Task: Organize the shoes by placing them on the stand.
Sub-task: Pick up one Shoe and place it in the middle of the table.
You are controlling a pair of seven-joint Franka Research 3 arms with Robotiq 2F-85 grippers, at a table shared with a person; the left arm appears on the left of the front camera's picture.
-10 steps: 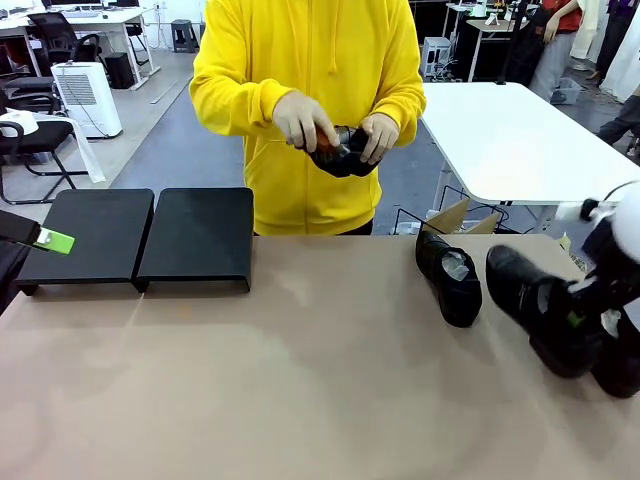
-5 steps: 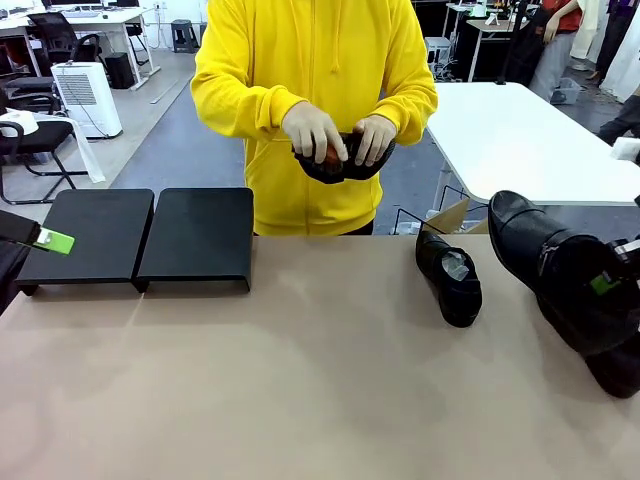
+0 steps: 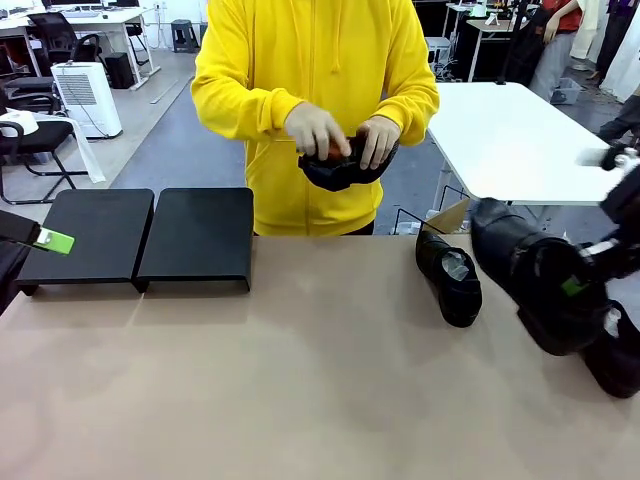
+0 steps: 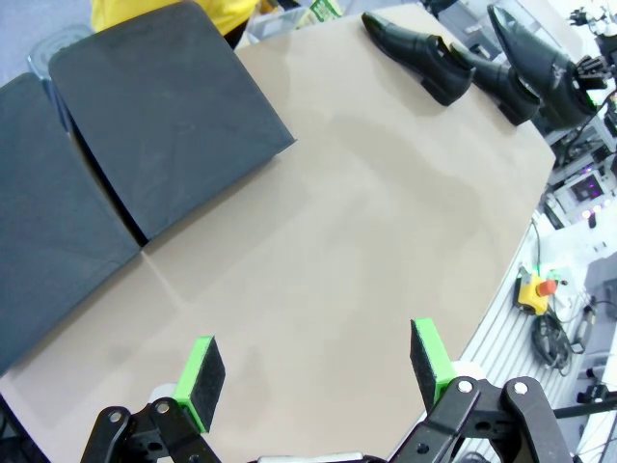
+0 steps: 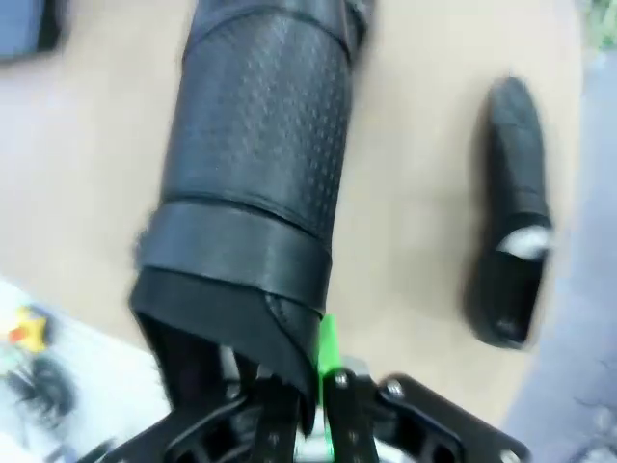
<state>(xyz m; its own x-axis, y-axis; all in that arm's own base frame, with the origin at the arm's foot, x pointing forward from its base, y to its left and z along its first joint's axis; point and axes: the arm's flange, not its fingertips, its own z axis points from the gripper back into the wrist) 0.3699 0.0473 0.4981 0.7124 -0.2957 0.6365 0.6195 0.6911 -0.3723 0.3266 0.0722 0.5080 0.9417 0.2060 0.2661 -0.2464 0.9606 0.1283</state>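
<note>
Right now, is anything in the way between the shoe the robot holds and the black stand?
Yes: another shoe lies on the table between the held shoe, lifted in the right gripper, and the stand. Being lifted, it could probably pass over.

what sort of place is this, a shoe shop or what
Probably a robot lab in an open office, not a shop: a white work table, a black office chair and an emergency stop button.
</note>
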